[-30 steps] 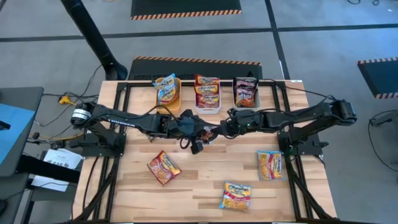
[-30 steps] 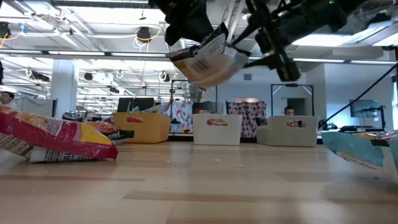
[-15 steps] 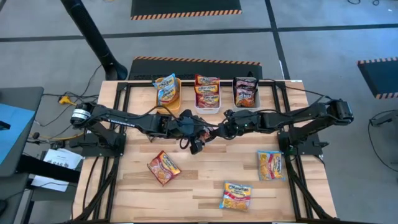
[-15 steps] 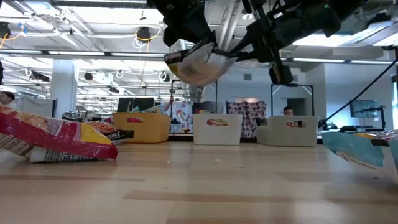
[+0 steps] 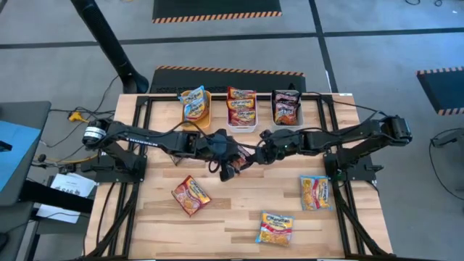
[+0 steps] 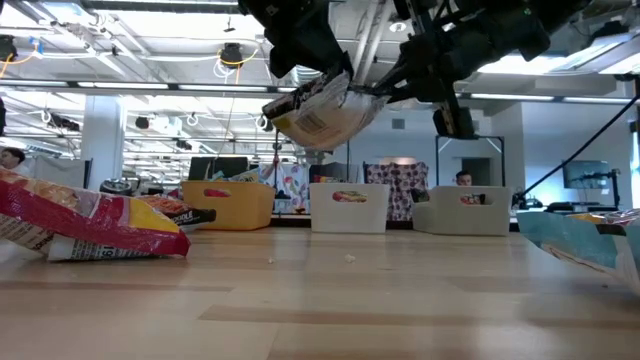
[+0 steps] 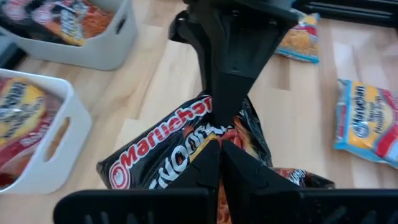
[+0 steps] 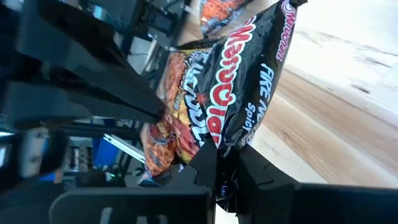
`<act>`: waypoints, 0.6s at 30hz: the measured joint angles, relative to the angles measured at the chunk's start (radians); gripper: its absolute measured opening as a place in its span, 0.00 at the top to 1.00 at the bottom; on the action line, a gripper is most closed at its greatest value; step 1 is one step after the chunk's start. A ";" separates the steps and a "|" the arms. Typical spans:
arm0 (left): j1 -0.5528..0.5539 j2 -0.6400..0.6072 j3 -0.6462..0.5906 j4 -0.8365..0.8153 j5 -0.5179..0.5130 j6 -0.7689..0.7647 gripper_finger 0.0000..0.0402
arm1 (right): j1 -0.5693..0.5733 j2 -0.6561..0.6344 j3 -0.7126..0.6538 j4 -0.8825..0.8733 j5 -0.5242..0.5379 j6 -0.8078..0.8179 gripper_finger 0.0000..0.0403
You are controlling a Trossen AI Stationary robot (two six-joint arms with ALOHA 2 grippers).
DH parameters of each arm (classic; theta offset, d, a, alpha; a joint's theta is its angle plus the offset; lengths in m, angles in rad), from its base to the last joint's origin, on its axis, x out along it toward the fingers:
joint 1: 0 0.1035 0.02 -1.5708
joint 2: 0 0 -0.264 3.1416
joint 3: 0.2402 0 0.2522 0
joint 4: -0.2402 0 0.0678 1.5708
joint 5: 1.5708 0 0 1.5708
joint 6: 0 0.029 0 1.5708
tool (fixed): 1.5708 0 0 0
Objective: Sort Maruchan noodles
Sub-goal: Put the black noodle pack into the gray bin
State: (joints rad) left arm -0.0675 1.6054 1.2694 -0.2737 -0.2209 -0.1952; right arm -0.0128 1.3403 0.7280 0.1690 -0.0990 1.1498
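Mid-air handover of a dark packet above the counter's middle

Both tools pinch the same dark red-black packet [image 7: 186,149]: the left tool [image 7: 219,146] is clamped tight on one end, the right tool [image 8: 217,158] has its fingers drawn in on the other, well above the counter [image 5: 239,196]. To do this well, the left should let go only once the right's grip looks secure, then carry it far-right to the grey bin [image 5: 286,110] holding matching packets.
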 joint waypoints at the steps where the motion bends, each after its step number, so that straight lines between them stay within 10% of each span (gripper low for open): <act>1: 0.004 0.000 0.000 0.000 0.017 0.000 1.00 | 0.000 0.000 0.000 -0.006 -0.004 -0.004 0.90; 18: 0.046 0.000 0.001 0.000 0.109 -0.027 1.00 | 0.000 0.000 0.000 -0.113 -0.009 -0.103 0.91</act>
State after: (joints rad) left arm -0.0219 1.6054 1.2701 -0.2737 -0.1120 -0.2217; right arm -0.0128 1.3403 0.7280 0.0564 -0.1081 1.0471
